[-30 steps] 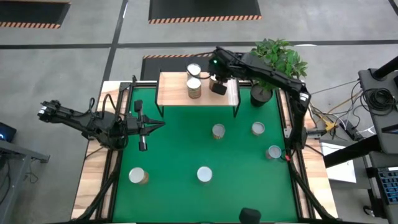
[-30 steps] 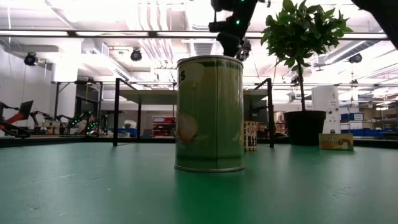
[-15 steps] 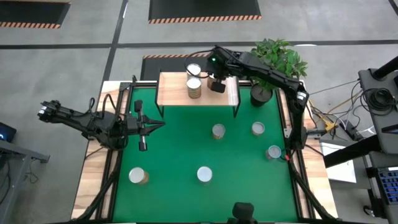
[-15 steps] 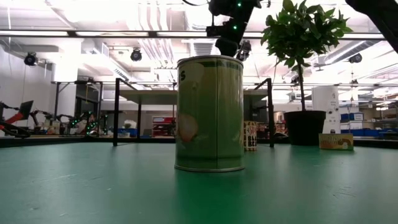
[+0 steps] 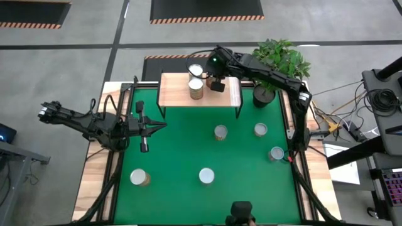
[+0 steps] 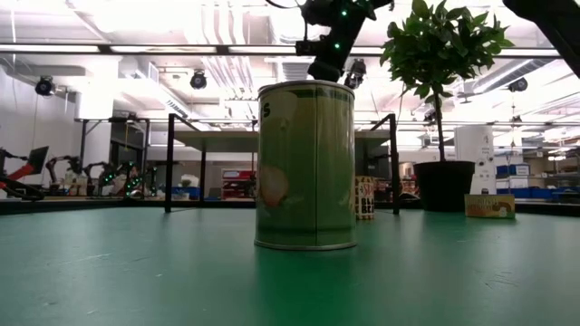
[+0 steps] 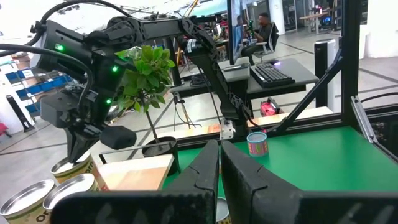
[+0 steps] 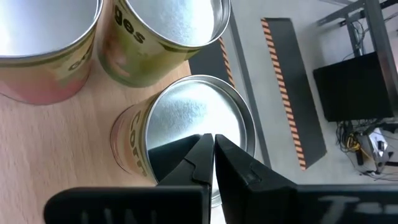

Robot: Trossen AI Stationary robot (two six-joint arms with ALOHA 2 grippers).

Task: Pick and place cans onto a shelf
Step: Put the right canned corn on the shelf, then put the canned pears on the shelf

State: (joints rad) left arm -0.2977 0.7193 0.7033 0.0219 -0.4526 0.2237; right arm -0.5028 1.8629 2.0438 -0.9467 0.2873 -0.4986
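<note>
The shelf [image 5: 229,94] stands at the table's far edge with three cans on it: two [image 5: 196,70] [image 5: 196,88] one behind the other and a third [image 8: 199,118] right under my right gripper [image 5: 217,81]. My right gripper [image 8: 212,142] is shut, its fingers pointing down over this can's silver top. Several more cans stand upright on the green mat, among them one [image 5: 220,132], another [image 5: 260,130] and a third [image 5: 206,176], which fills the low view [image 6: 305,163]. My left gripper [image 5: 162,125] waits shut at the mat's left side, touching nothing. My right gripper's shut fingertips [image 8: 202,149] hang from above over the silver top [image 8: 186,112] of the third can, near its rim. The can stands upright on the shelf's wood top [image 8: 56,162]. Whether the tips touch the lid, I cannot tell.
A potted plant [image 5: 267,94] stands right of the shelf, close under the right arm. More cans stand at the mat's right [image 5: 276,153] and near left [image 5: 139,177]. A dark object [image 5: 240,213] shows at the near edge. The mat's middle has cans on it too.
My right gripper has gone a little toward the far edge and the left over the shelf, and has kept about the same height. The cans on the shelf have stayed upright in place. The dark object at the near edge has shifted left.
</note>
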